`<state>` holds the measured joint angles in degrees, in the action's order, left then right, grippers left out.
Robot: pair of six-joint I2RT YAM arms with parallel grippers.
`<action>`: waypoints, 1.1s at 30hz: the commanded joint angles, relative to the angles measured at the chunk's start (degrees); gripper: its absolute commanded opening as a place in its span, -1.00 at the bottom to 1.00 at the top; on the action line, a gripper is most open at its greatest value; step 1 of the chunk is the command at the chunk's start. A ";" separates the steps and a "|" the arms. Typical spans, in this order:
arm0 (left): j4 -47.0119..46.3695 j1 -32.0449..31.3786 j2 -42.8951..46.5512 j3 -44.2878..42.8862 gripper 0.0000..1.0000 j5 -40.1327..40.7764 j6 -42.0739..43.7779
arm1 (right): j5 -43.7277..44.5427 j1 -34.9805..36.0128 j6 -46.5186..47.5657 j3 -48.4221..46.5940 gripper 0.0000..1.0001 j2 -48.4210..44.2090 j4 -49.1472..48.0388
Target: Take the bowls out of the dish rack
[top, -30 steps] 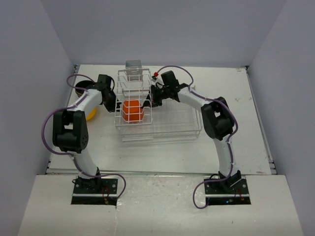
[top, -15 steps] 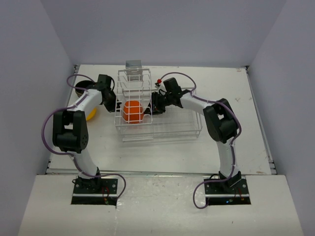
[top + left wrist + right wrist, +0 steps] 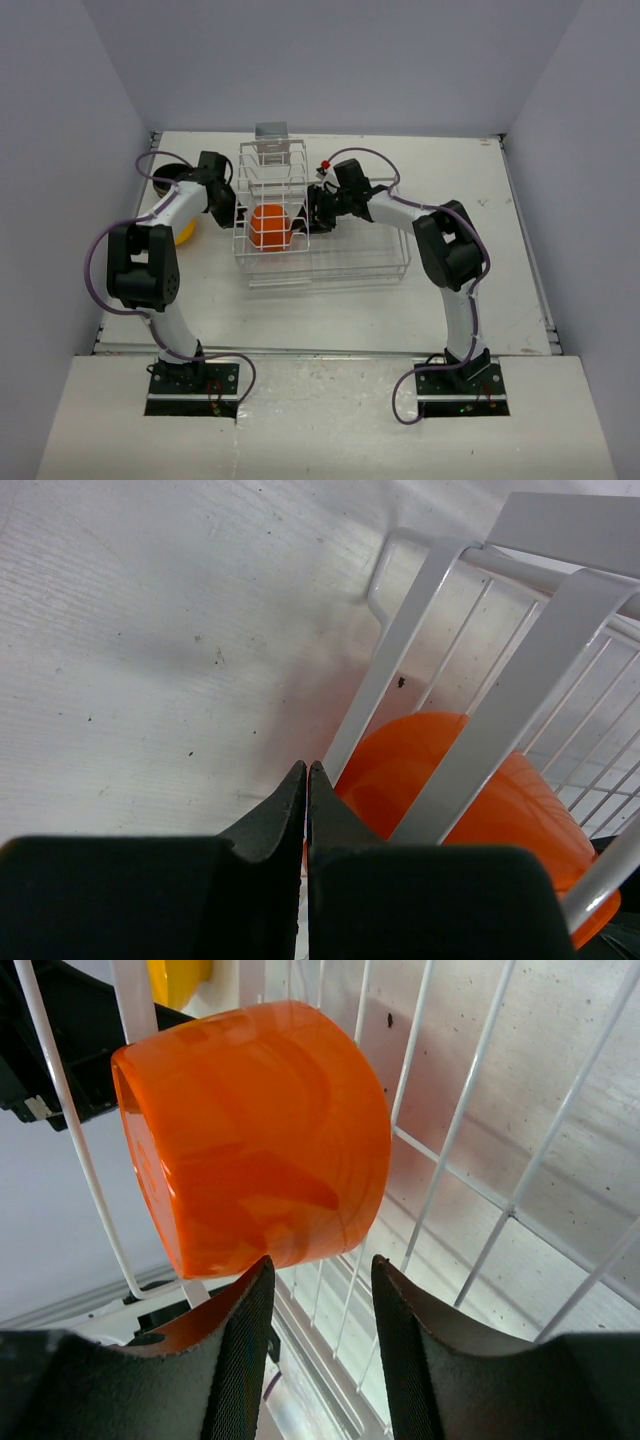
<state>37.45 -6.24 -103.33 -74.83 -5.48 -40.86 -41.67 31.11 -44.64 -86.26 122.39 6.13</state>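
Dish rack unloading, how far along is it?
Done: a yellow bowl sits on the table, outside the dish rack. In hand: the right gripper, jaws open, is at the orange bowl but not gripping it. Left: that bowl stands in the rack's tall section.

The right arm (image 3: 400,210) has drawn its wrist back a little toward the near side and in against the dish rack (image 3: 270,160), and its elbow has slid slightly to the right. The right gripper (image 3: 320,1265) was clamped shut a second ago. Its fingers have since parted and stand apart, with the orange bowl (image 3: 270,226) just beyond their tips. The bowl has shifted inside the rack too: from above it looked blocky before and now looks rounder. Most of this came in the first half second.
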 commanded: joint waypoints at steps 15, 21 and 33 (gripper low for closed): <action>0.08 -0.88 0.58 -2.78 -1.00 -1.47 0.43 | -4.12 -0.26 -0.27 -5.50 0.04 2.77 -1.12; 0.08 -0.88 0.67 -2.78 -1.00 -1.38 0.43 | -3.59 -0.26 0.26 -6.03 0.38 3.03 0.11; -0.10 -0.97 0.76 -2.69 -1.00 -1.56 0.43 | -6.67 0.35 0.87 -7.17 0.41 5.23 -0.85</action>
<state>37.82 -6.26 -103.33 -75.44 -5.50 -40.86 -47.13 30.24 -44.34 -91.20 126.41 6.37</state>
